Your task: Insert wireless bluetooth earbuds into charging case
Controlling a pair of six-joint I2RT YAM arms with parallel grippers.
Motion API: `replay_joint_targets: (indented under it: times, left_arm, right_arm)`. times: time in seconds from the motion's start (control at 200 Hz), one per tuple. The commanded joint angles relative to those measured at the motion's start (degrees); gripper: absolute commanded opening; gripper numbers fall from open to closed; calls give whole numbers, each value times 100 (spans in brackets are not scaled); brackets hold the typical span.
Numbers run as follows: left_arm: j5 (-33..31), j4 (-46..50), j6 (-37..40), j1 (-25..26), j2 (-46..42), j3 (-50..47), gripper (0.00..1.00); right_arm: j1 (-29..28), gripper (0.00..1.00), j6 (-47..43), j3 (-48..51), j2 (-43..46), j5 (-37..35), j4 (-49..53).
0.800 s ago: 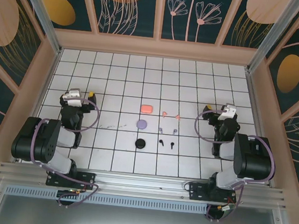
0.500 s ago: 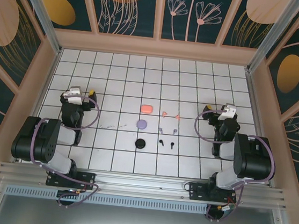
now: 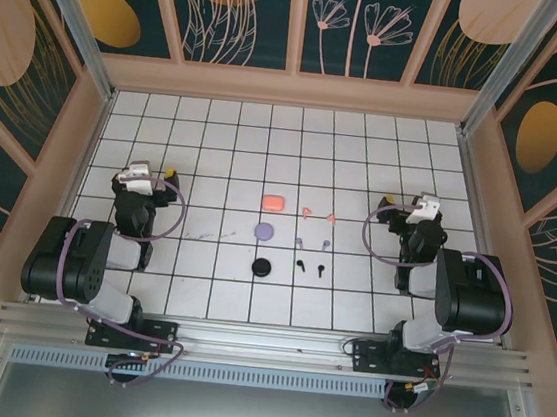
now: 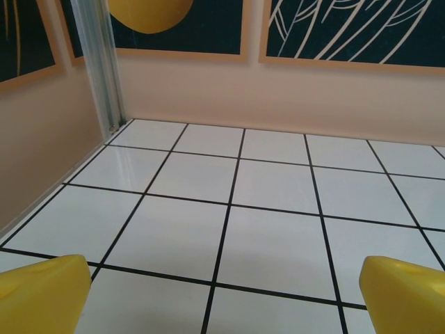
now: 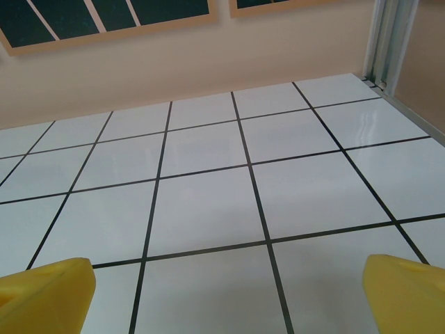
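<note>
Three closed charging cases lie mid-table: salmon-pink point(image 3: 273, 202), lilac point(image 3: 264, 231) and black point(image 3: 262, 266). To the right of each case lies its pair of earbuds: pink point(image 3: 305, 212), lilac point(image 3: 299, 241) and black point(image 3: 301, 264). My left gripper point(image 3: 150, 171) rests far left of them, folded back over its arm. My right gripper point(image 3: 408, 201) rests far right in the same way. Both are open with nothing between them. The left wrist view has the yellow fingertips point(image 4: 42, 296) wide apart around the left gripper point(image 4: 222, 299) over bare tile. The right gripper point(image 5: 226, 299) stands the same.
The white tiled table point(image 3: 216, 141) is boxed in by peach walls with dark floral panels point(image 3: 245, 14). An aluminium post point(image 4: 104, 66) stands in the far left corner and another point(image 5: 389, 42) in the far right corner. A metal rail point(image 3: 263, 343) runs along the near edge.
</note>
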State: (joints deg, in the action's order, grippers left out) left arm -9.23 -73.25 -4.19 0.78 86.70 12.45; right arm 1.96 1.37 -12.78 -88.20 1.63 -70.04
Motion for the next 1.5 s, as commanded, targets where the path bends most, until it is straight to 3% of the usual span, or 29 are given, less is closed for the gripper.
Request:
replay_joint_targets:
  times: [0.0,0.48,0.571,0.716,0.811,0.951,1.101,1.271,1.497]
  left_arm:
    - [-230,-86,-112,14,28,46,99]
    - [-149,-7,-76,10,41,97,99]
    - [-248,186,-111,15,-94,154,99]
    - [-855,2430,-265,15,-692,1129,99]
    - [-1061,3345,-326,15,-871,1638,99]
    - [-782,4117,-865,10,-1379,1920,99]
    - [-69,5361,-2027,10,-1831,2423,99]
    - [1201,5960,-3013,113,-2186,2457,99]
    - [1600,6311,-3297,377,-2864,1959,98]
  right_arm:
    - [50,99,-66,-115,4,127,-45]
    - [116,99,-27,-112,-2,259,-45]
    - [30,94,7,-128,93,-105,27]
    - [5,95,264,-703,1090,-449,1944]
    - [-2,99,643,-1077,1645,-422,3021]
    - [90,99,1979,-1656,2313,-784,4766]
    - [64,99,2017,-1912,2572,-123,5602]
    - [-630,92,1874,-2391,2742,241,6897]
    - [-2562,86,2491,-2886,2597,-162,8322]
